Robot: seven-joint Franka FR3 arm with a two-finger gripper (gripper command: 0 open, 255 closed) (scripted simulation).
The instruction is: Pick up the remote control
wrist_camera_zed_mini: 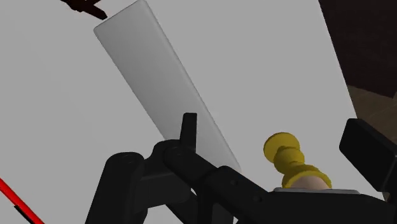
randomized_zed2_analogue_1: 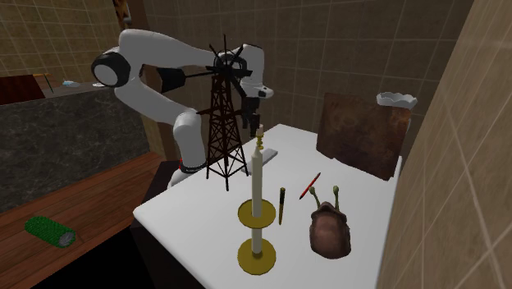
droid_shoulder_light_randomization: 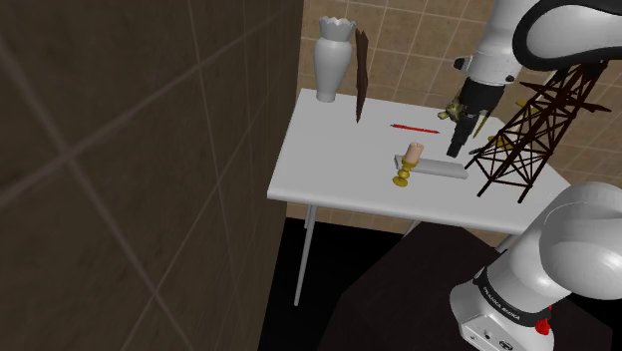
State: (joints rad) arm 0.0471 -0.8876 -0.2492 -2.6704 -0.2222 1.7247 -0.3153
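Note:
The remote control (droid_shoulder_light_randomization: 440, 169) is a plain grey flat bar lying on the white table (droid_shoulder_light_randomization: 329, 170), between a gold candle holder (droid_shoulder_light_randomization: 403, 172) and a dark lattice tower model (droid_shoulder_light_randomization: 520, 140). My black gripper (droid_shoulder_light_randomization: 456, 146) hangs above the remote, toward its end nearest the candle holder, not touching it. In the wrist view the remote (wrist_camera_zed_mini: 159, 86) stretches away below the hand, and the gripper (wrist_camera_zed_mini: 277, 141) is open, its fingers apart with nothing clasped. The candle holder's gold base (wrist_camera_zed_mini: 289, 159) shows close beside the remote. From the second exterior view the gripper (randomized_zed2_analogue_1: 249, 125) points down behind the candle.
A red pen (droid_shoulder_light_randomization: 415, 129) lies behind the remote. A white vase (droid_shoulder_light_randomization: 334, 60) and a dark board (droid_shoulder_light_randomization: 361, 85) stand at the table's back. A brown snail figure (randomized_zed2_analogue_1: 331, 230) and a brown pencil (randomized_zed2_analogue_1: 281, 205) lie nearby. A green roller (randomized_zed2_analogue_1: 49, 231) lies on the floor.

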